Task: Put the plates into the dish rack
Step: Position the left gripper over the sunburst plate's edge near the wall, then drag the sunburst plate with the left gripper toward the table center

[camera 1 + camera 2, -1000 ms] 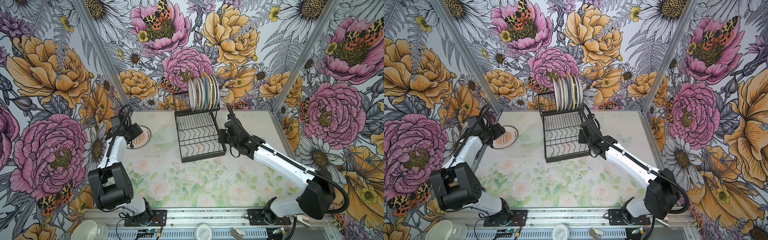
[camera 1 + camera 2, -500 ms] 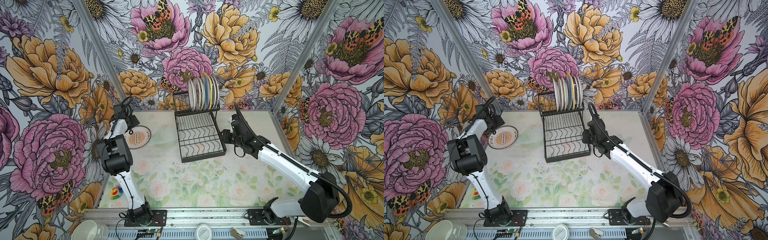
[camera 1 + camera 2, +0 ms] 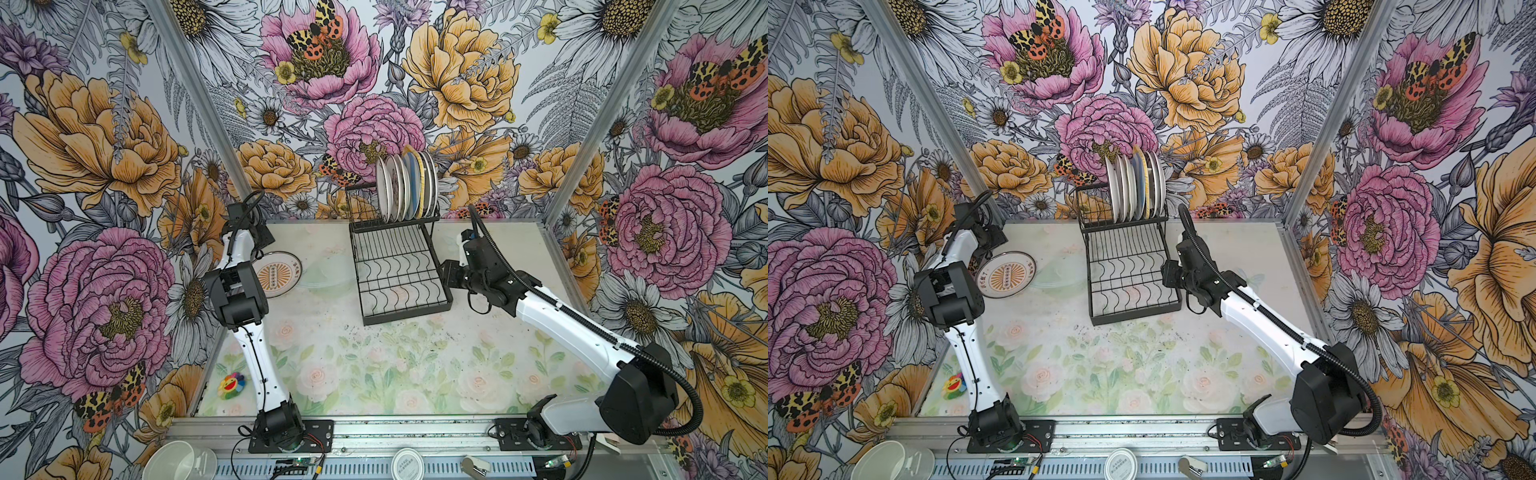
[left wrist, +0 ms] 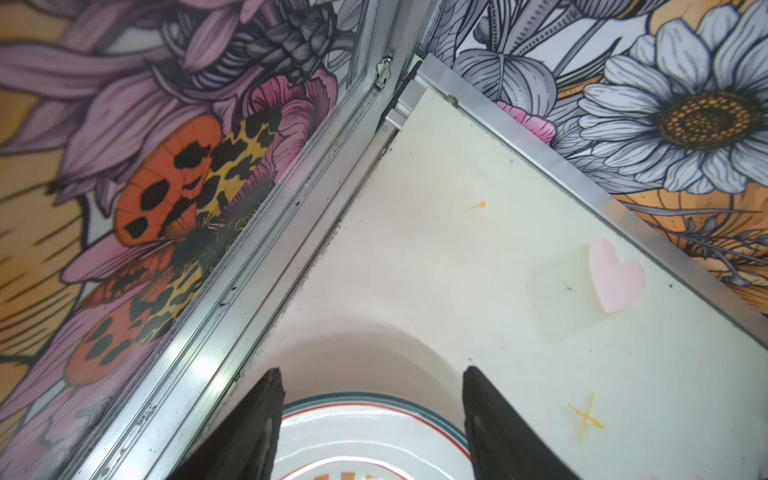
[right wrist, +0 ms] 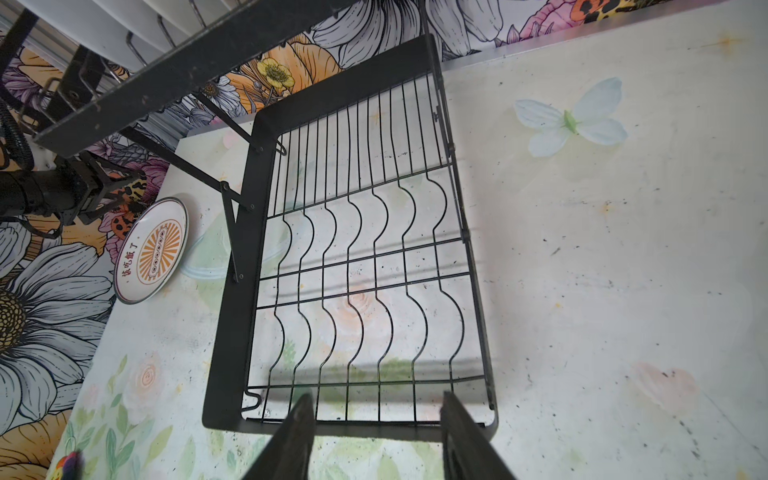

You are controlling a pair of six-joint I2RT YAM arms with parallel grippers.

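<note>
At the plate rim, left jaws have shifted, open, gripping nothing; right jaws open and empty over the dish rack.

Left arm: white link shells, black joint housings, thin black wire clipped along the lower link.
Right arm: same white-and-black build; corrugated black conduit run from wrist to shoulder.
Base plates: black, flat, screw-fixed.
Tool fingers: matte black, tapering to narrow tips.
</note>
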